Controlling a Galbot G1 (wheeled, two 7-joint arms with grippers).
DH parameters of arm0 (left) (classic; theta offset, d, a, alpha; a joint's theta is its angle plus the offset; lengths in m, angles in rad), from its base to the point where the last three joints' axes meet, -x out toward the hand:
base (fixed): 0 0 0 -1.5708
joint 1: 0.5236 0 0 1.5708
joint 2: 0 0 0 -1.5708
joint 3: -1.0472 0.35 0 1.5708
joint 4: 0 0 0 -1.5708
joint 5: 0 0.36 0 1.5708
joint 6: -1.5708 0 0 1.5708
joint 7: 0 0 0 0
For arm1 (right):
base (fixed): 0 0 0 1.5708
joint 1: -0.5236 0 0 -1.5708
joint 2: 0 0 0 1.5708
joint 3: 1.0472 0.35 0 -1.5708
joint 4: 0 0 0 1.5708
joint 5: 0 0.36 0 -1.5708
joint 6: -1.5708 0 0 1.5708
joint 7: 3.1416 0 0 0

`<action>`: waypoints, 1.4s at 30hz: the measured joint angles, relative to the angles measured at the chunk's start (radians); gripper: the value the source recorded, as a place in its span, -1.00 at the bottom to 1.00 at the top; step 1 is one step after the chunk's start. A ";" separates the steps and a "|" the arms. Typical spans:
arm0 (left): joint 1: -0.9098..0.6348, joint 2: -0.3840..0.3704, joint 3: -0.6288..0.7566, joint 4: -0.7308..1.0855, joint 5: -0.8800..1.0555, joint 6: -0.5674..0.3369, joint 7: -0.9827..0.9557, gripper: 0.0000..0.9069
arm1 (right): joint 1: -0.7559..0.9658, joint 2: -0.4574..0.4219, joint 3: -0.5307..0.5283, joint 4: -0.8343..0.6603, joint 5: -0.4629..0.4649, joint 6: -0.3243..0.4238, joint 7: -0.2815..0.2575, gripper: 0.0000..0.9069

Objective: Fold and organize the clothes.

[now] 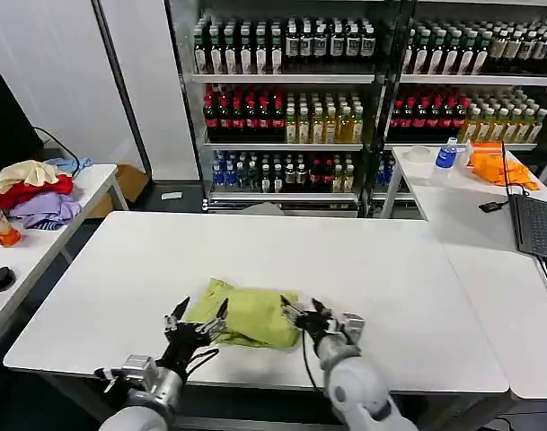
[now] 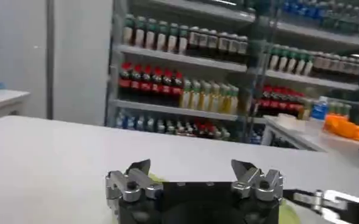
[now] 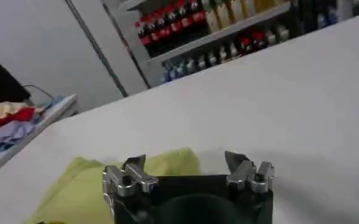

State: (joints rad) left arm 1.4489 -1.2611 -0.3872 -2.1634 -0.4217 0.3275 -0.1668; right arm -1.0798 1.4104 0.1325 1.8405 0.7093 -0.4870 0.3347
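The lime yellow-green T-shirt lies bunched into a small folded heap near the front edge of the white table. My left gripper hovers open at the heap's near left corner, and a sliver of the green cloth peeks past it in the left wrist view. My right gripper stands open at the heap's near right edge. In the right wrist view the T-shirt spreads beyond the open right gripper. Neither gripper holds anything.
A side table on the left carries a cream, red and lavender clothes pile. On the right table sit a laptop, an orange cloth and a bottle. Drink shelves line the back.
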 measured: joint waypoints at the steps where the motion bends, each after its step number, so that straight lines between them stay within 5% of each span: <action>1: 0.006 -0.001 -0.008 -0.004 -0.001 0.000 -0.001 1.00 | 0.014 0.011 -0.009 -0.016 0.009 0.000 0.005 -1.00; 23: 0.065 -0.022 -0.068 -0.035 -0.008 -0.001 -0.006 1.00 | 0.124 0.019 -0.041 -0.138 0.086 0.012 0.042 -1.00; 42: 0.080 -0.042 -0.050 -0.047 0.006 0.000 -0.002 1.00 | 0.229 -0.203 0.068 -0.246 -0.061 0.005 -0.143 -0.98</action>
State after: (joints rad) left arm 1.5289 -1.3027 -0.4375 -2.2102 -0.4162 0.3275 -0.1692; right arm -0.8507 1.2070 0.2009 1.5946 0.6480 -0.4821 0.1917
